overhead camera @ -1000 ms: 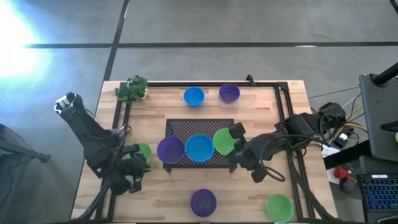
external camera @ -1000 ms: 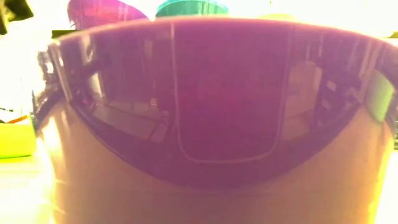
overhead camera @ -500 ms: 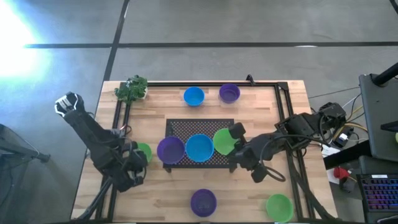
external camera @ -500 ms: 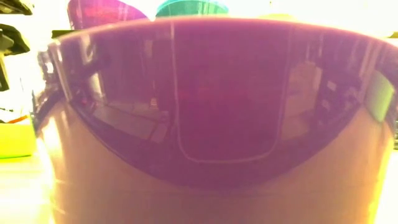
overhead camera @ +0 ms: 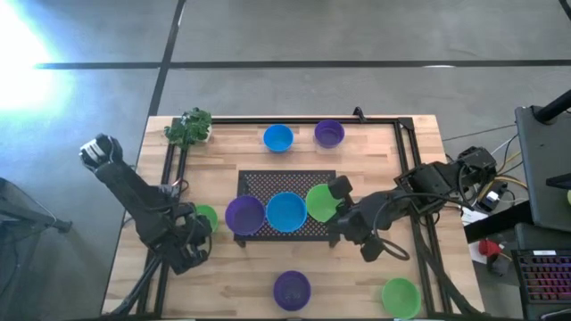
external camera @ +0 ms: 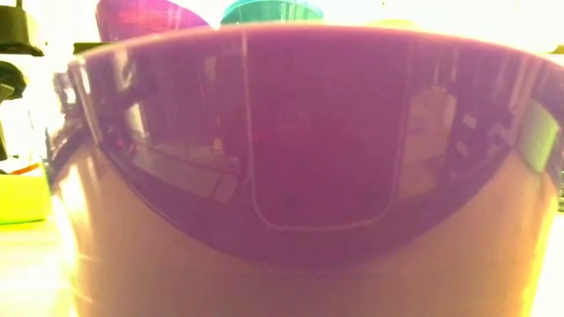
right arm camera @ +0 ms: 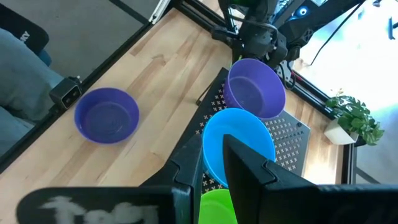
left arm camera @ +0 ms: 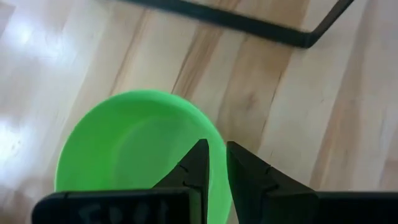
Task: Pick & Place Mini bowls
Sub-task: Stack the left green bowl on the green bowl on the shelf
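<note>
Bowls of glossy plastic are spread over the wooden desk [overhead camera: 375,152], and three already sit on the black square mesh mat [overhead camera: 287,184] at its middle: a purple mini bowl [overhead camera: 244,215], a bright blue mini bowl [overhead camera: 286,211] and a lime green mini bowl [overhead camera: 318,201], each touching its neighbour. The left claw [left arm camera: 215,163] is at about eight o'clock on the desk, its fingers drawn nearly together with only a thin slit between them, hanging just over the rim of a lime green mini bowl [left arm camera: 134,149] that lies just beside the mat's nine o'clock edge. The right claw [right arm camera: 208,163] waits at the mat's four o'clock corner over the green bowl there; its fingers stand a narrow gap apart with nothing seen between them.

The step in hand looks to be lowering the left claw to grasp its green bowl. A rim pinch on slick plastic will likely let the bowl swing or slip, so raise it straight and slowly, and keep it level. The mat's front row is full; aim for the bare mesh at twelve o'clock, coming in high enough to clear the purple bowl's rim. Release only once the base rests flat.

Other bowls wait: blue [overhead camera: 277,137] and purple [overhead camera: 329,133] at twelve o'clock, purple [overhead camera: 291,288] and green [overhead camera: 400,295] near six and five. A small leafy plant [overhead camera: 189,127] stands at eleven.
</note>
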You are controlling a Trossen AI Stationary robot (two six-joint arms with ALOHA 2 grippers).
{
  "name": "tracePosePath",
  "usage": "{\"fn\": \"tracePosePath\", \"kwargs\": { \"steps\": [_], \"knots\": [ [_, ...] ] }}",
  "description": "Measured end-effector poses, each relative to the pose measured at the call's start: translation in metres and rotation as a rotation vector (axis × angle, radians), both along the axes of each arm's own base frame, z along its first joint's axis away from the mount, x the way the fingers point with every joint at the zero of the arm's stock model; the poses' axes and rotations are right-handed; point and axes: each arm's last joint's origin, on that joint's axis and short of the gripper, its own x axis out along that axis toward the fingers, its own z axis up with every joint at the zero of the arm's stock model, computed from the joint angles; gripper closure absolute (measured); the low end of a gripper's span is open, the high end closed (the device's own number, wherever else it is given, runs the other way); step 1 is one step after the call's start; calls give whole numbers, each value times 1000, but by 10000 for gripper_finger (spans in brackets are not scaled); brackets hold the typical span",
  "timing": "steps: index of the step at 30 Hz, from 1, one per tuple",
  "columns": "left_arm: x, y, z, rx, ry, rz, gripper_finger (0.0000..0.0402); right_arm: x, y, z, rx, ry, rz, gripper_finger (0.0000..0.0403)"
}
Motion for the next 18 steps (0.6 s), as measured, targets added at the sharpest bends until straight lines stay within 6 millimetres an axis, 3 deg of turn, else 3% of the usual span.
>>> {"fn": "tracePosePath", "kwargs": {
  "steps": [11, 18],
  "knots": [
    [2, -2, -4, -11, -4, 8, 351, 0, 0, 0, 0, 0, 0, 344],
    [-1, 0, -17, -8, 36, 31, 351, 0, 0, 0, 0, 1, 0, 344]
  ]
}}
